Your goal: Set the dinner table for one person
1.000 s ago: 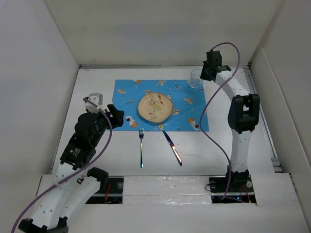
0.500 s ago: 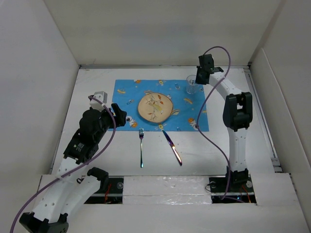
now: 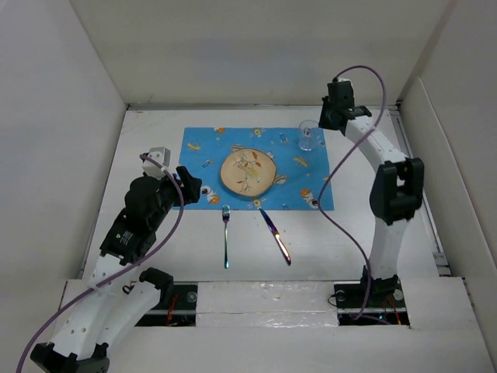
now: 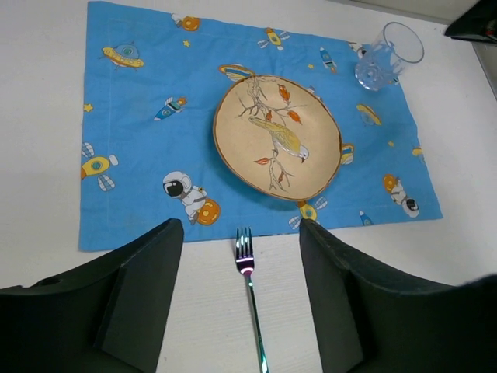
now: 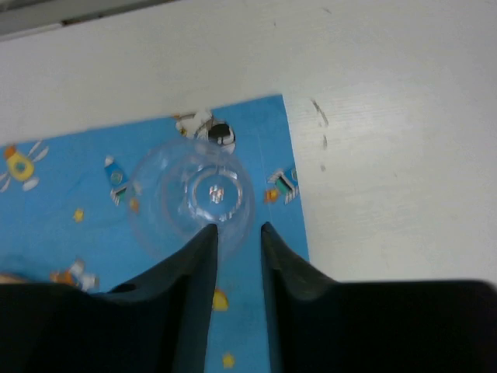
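Observation:
On the white dinner table (image 3: pixel 311 241) lies a blue placemat (image 3: pixel 202 155) with a bird-patterned plate (image 3: pixel 248 172) at its middle. A clear glass (image 3: pixel 309 136) stands upright on the mat's far right corner. My right gripper (image 3: pixel 322 123) hovers just over it, open: in the right wrist view its fingers (image 5: pixel 237 228) straddle the near rim of the glass (image 5: pixel 194 194) with blue mat showing between them. A fork (image 3: pixel 226 237) and a knife (image 3: pixel 276 235) lie below the mat. My left gripper (image 3: pixel 190 186) hangs open above the mat's left edge, holding nothing.
White walls close in the table on the left, back and right. The right arm's purple cable (image 3: pixel 326 194) hangs over the mat's right edge. Bare table (image 5: pixel 388 155) lies to the right of the glass.
The right gripper carried the glass slightly forward and left onto the mat's corner, then its jaws parted from the glass. The left arm shifted a little toward the mat.

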Robot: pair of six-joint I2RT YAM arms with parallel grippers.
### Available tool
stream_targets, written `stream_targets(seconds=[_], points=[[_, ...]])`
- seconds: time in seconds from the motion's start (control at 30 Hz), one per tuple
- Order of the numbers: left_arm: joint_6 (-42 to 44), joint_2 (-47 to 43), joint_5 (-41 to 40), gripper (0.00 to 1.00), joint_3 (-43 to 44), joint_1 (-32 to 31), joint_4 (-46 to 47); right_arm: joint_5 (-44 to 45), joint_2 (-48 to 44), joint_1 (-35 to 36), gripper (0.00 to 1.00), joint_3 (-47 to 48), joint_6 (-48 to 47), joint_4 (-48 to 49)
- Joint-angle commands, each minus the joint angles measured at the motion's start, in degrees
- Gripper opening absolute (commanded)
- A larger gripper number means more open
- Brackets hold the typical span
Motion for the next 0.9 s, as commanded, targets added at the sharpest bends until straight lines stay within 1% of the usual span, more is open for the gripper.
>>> stream_targets(seconds=[0.0,0.03,0.07,0.1,0.13,0.17,0.2,0.23,0.27,0.3,0.4,0.43,0.47,0.5,0.53,0.57,0.63,0.73,0.8,0.87], points=[[0.51,-1.77,1.88,0.56,0.91,0.00,2.16,-2.68,-20.98,3.60,0.14,-13.23,2.13,8.57],[0.60,-2.12,2.05,0.48,0.73,0.00,2.42,-3.74,-24.80,5.18,0.00,-18.85,2.57,15.30],[0.77,-2.38,2.23,0.40,0.73,0.00,2.42,-3.84,-29.02,7.19,0.00,-30.22,3.18,18.67],[0.77,-2.82,2.14,0.32,0.73,0.00,2.42,-3.05,-33.06,12.69,0.00,-35.90,4.06,22.10],[0.77,-3.00,1.97,0.17,0.73,0.00,2.33,-0.78,-40.59,15.79,0.00,-41.18,4.59,28.84],[0.77,-3.26,2.32,0.11,0.73,0.00,2.25,2.55,-43.71,19.04,0.00,-45.41,4.68,31.16],[0.77,-3.79,2.32,0.03,0.56,0.00,2.33,3.36,-46.61,25.08,0.00,-52.41,4.34,32.75],[0.77,-4.14,2.23,0.02,0.38,0.00,2.68,4.50,-51.42,27.93,0.00,-55.18,4.94,32.86],[0.69,-4.58,2.06,0.01,0.47,0.00,2.60,4.86,-53.30,30.04,0.00,-57.38,6.17,32.16],[0.51,-4.76,1.71,0.00,0.55,0.00,2.42,3.82,-54.71,31.46,0.00,-60.10,8.61,27.72],[0.24,-6.16,0.56,0.00,0.56,0.00,2.25,0.65,-57.71,36.64,0.00,-61.27,10.57,19.96],[0.24,-6.60,0.39,0.00,0.47,0.00,2.33,1.52,-57.89,41.62,0.00,-61.62,11.01,15.24],[0.16,-6.78,0.13,0.00,0.55,0.00,2.33,6.14,-57.80,44.10,0.06,-61.36,12.49,12.06],[0.16,-7.39,0.12,0.00,0.38,0.00,2.33,7.57,-56.84,46.30,0.22,-61.18,15.03,9.51],[-0.02,-7.66,0.04,0.00,0.38,0.00,2.33,8.55,-56.14,48.06,0.41,-61.10,15.84,5.65],[-0.02,-7.66,0.12,0.00,0.47,0.00,2.25,10.64,-55.35,51.13,0.63,-60.92,16.80,3.79],[-0.11,-8.19,-0.05,0.00,0.56,0.00,2.42,11.98,-52.01,53.35,0.70,-60.92,18.83,1.93],[-0.19,-9.07,-0.40,0.01,0.12,0.00,2.77,12.24,-45.60,55.20,0.69,-59.69,19.89,0.61],[-0.20,-9.07,-0.49,0.02,0.03,0.00,2.69,14.61,-42.44,55.98,0.68,-58.37,21.20,-0.97],[-0.28,-8.63,-0.58,0.03,0.20,0.00,2.34,14.28,-39.27,55.99,0.62,-58.46,21.12,-0.11]])
